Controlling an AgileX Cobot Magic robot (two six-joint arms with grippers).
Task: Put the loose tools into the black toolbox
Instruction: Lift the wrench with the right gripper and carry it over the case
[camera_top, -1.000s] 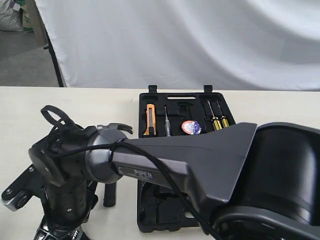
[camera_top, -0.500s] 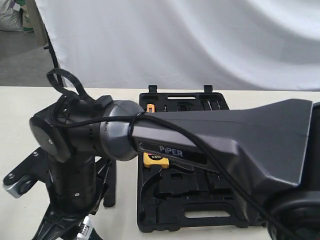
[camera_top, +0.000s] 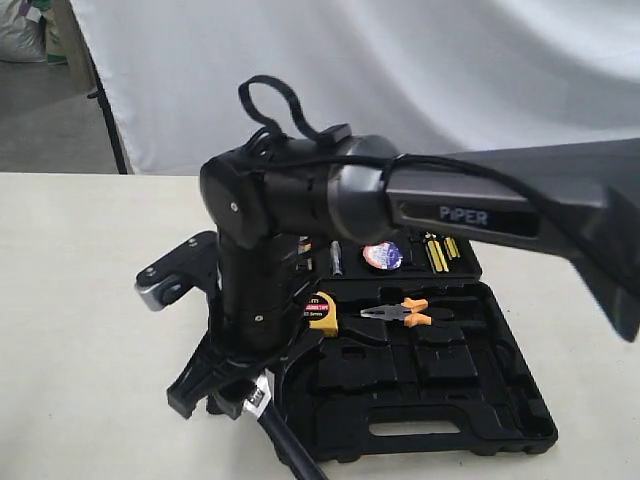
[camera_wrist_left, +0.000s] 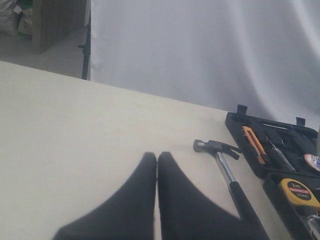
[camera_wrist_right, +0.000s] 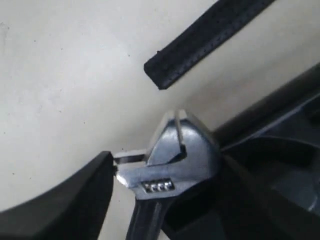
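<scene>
Plenty of bare table (camera_top: 80, 300) across the left of the exterior frame, running back to its far edge under the white backdrop (camera_top: 400, 80). The black toolbox (camera_top: 520, 420) lies open at lower centre-right, its near rim close to the bottom of the frame. So the room is on the left.

The right gripper (camera_wrist_right: 165, 172) reaches across to the box's near-left corner. It's clenched on the head of the silver adjustable wrench (camera_wrist_right: 180, 150), whose black handle angles off the bottom of the exterior frame.

The claw hammer (camera_wrist_left: 222, 160) lies on the table just left of the box, its handle end near the wrench head but apart. The tape roll (camera_top: 382, 256) sits in the box's far half, with the yellow tape measure (camera_top: 322, 310) and orange-handled pliers (camera_top: 405, 312) nearer.

The left gripper (camera_wrist_left: 157, 157) is pressed closed on nothing, well clear of the hammer.
</scene>
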